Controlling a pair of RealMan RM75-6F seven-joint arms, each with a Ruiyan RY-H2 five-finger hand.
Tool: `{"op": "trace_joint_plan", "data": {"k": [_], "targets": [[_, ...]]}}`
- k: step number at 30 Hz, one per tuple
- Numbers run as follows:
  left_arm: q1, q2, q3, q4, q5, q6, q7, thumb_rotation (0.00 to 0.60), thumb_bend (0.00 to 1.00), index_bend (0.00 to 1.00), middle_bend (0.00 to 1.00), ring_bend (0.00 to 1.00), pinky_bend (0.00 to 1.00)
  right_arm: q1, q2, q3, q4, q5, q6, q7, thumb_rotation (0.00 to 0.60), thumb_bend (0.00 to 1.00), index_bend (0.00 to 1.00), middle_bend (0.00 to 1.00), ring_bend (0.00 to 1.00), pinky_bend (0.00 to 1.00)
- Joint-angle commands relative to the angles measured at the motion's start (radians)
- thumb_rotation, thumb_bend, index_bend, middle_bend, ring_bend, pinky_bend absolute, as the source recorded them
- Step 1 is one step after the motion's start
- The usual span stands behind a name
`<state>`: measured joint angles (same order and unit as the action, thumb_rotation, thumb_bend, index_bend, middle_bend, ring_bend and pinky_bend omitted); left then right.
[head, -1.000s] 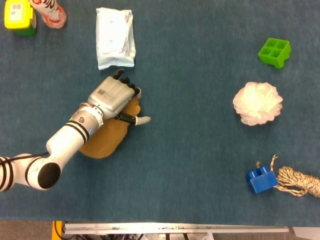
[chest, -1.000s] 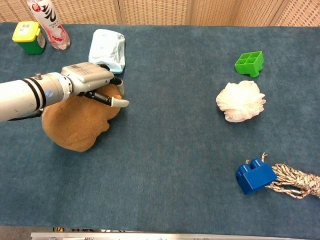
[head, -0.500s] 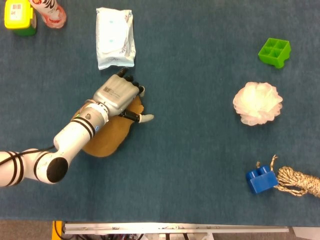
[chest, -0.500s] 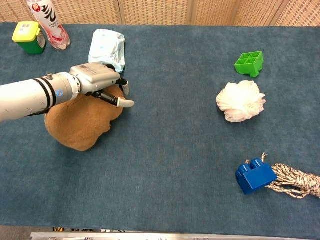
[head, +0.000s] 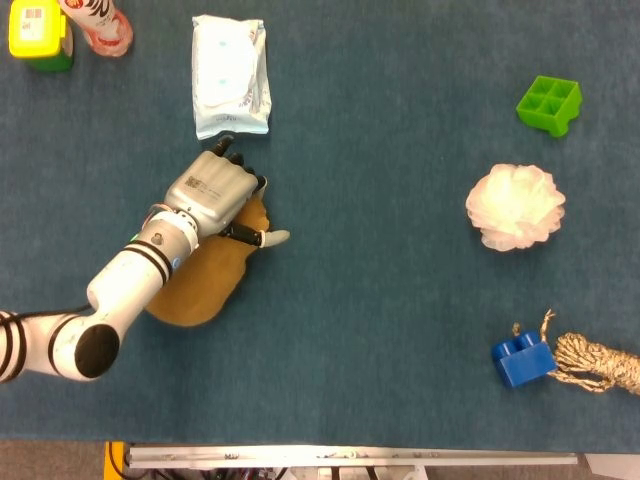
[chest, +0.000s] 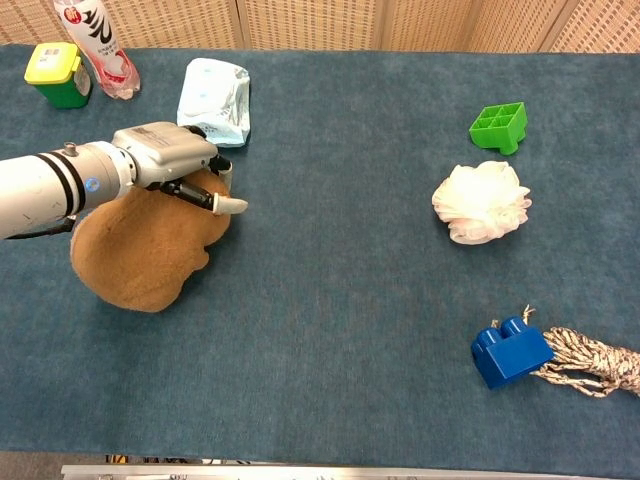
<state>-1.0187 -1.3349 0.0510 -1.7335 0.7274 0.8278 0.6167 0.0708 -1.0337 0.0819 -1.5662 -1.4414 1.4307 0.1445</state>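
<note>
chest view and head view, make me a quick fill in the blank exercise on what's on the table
1. The left hand rests on a soft plush thing whose colour is ____.
2. The blue block lies touching a coil of ____.
3. The white bath pouf lies between the blue block and the ____ block.
4. The wipes pack lies just beyond the ____ hand.

Missing words: brown; rope; green; left

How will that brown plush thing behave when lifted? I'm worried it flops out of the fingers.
The brown plush looks soft and fuzzy, so it probably sags. The left hand grips only its upper edge, so the rest would likely droop. It seems light, but could well slip.
</note>
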Motion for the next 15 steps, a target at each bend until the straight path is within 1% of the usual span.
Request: {"op": "trace_joint_plan", "data": {"k": [1, 11, 15], "targets": [[0.025, 0.015, -0.007, -0.025, 0.065, 0.033, -0.035, 0.072, 0.11, 0.33, 0.34, 0.18, 0.0, -0.001, 0.001, 0.0, 0.0, 0.0, 0.002, 0.001, 0.6, 0.1, 0.37, 0.34, 0.24, 0.23], [0.101, 0.047, -0.038, -0.062, 0.231, 0.093, -0.17, 0.077, 0.11, 0.31, 0.32, 0.18, 0.0, -0.005, 0.009, 0.001, -0.003, 0.001, 0.008, 0.004, 0.6, 0.1, 0.37, 0.34, 0.24, 0.23], [0.152, 0.067, -0.042, -0.071, 0.298, 0.158, -0.215, 0.085, 0.11, 0.28, 0.29, 0.18, 0.0, -0.002, 0.015, 0.002, -0.006, 0.006, -0.003, 0.0, 0.6, 0.1, 0.37, 0.34, 0.24, 0.23]]}}
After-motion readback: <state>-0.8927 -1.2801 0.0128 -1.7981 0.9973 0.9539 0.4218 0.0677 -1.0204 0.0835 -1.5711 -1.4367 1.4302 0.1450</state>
